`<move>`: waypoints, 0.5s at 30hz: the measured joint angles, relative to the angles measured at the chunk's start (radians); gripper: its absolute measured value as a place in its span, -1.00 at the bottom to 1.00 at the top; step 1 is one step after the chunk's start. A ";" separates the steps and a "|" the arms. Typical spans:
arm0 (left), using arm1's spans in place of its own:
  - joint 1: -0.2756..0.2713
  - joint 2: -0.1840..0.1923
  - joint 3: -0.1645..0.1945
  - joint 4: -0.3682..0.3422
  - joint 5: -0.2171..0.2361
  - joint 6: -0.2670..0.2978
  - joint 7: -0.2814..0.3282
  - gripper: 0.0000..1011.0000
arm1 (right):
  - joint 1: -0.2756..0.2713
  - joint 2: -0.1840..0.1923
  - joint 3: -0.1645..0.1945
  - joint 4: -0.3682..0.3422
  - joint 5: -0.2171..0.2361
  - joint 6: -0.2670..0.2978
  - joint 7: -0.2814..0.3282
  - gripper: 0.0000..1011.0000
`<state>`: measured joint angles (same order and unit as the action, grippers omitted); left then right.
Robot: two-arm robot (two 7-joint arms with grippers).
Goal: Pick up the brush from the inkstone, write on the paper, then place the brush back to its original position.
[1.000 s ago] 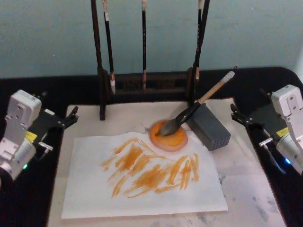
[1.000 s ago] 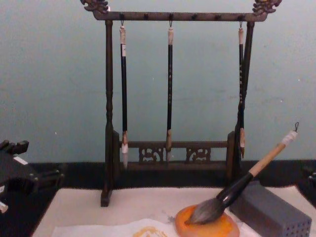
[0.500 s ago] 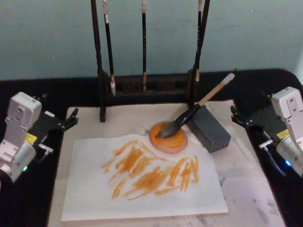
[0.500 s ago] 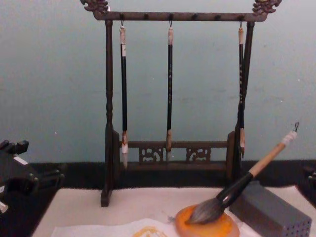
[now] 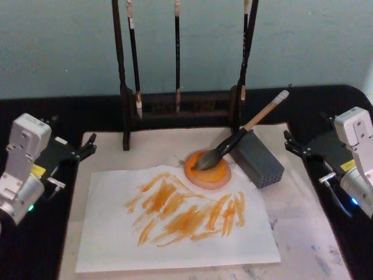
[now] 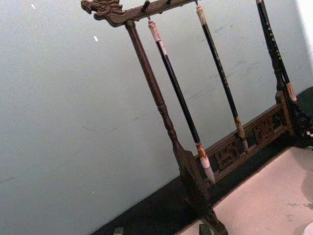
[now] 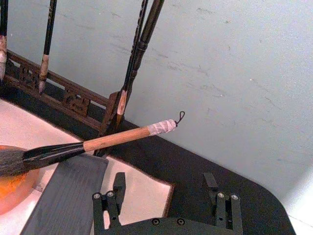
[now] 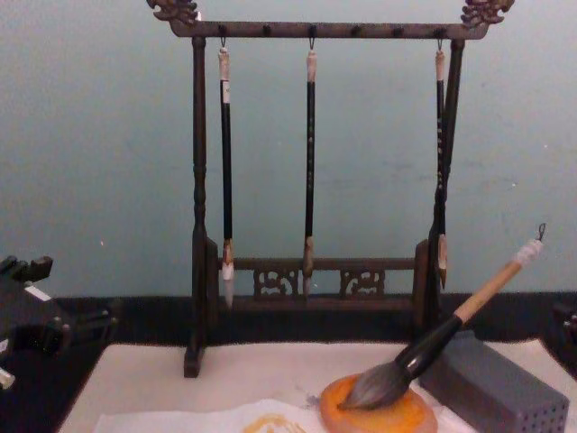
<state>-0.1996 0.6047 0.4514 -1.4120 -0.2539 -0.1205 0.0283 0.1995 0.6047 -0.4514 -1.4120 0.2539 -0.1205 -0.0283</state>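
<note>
Brush [image 5: 233,142] lies on inkstone [image 5: 213,175], between left gripper [image 5: 90,146] and right gripper [image 5: 289,142], both with fingers apart.

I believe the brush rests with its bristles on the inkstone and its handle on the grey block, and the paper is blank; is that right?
Not quite: the head view shows the paper streaked with orange strokes. The brush does rest with bristles on the inkstone and handle on the grey block.

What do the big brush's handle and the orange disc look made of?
The large brush's tan handle looks like matte, unlacquered wood or bamboo. The round flat orange disc has a glossy rim: glazed ceramic or polished stone, I cannot tell which.
</note>
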 joint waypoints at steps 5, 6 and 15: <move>0.000 0.000 0.000 0.000 0.000 0.000 0.000 0.98 | 0.000 0.000 0.000 0.000 0.000 0.000 0.000 0.98; 0.000 0.000 0.000 0.000 0.000 0.000 0.000 0.98 | 0.000 0.000 0.000 0.000 0.000 0.000 0.000 0.98; 0.000 0.000 0.000 0.000 0.000 0.000 0.000 0.98 | 0.000 0.000 0.000 0.000 0.000 0.000 0.000 0.98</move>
<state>-0.1996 0.6047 0.4514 -1.4120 -0.2539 -0.1205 0.0283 0.1995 0.6047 -0.4514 -1.4120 0.2539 -0.1205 -0.0283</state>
